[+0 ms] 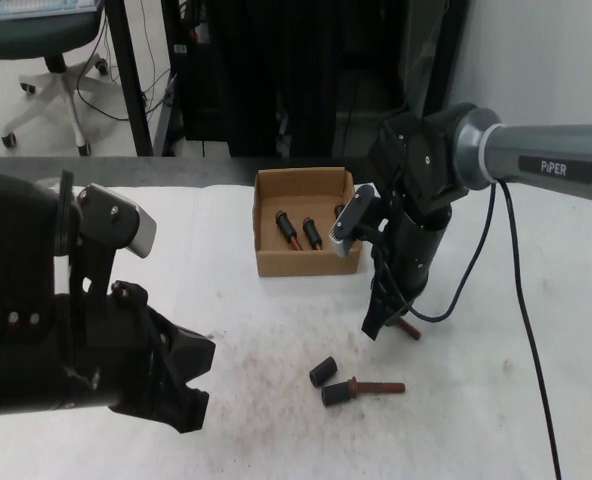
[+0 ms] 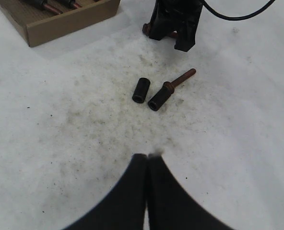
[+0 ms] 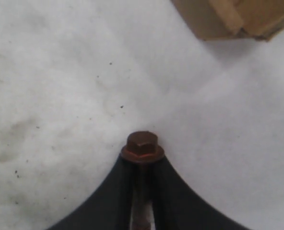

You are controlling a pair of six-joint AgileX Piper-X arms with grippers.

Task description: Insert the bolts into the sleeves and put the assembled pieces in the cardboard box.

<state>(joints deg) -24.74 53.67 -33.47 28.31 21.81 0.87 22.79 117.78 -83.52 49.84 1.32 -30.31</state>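
While your right gripper (image 3: pixel 142 165) clamps a bolt (image 3: pixel 142 146) beside the cardboard box (image 1: pixel 306 264), a loose sleeve (image 2: pixel 141 90) lies nearer on open bench (image 1: pixel 476 410); left gripper (image 2: pixel 147 156) closed, empty.

On the bolt (image 3: pixel 142 143), the shank is mostly hidden between the fingers of the right tool (image 3: pixel 142 163). The box (image 3: pixel 228 19) is cut off by the picture's edge.

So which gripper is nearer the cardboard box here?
Right. The right gripper, shut on a bolt, sits just off a front corner of the cardboard box; the left gripper is farther away, to the left of the loose sleeve.
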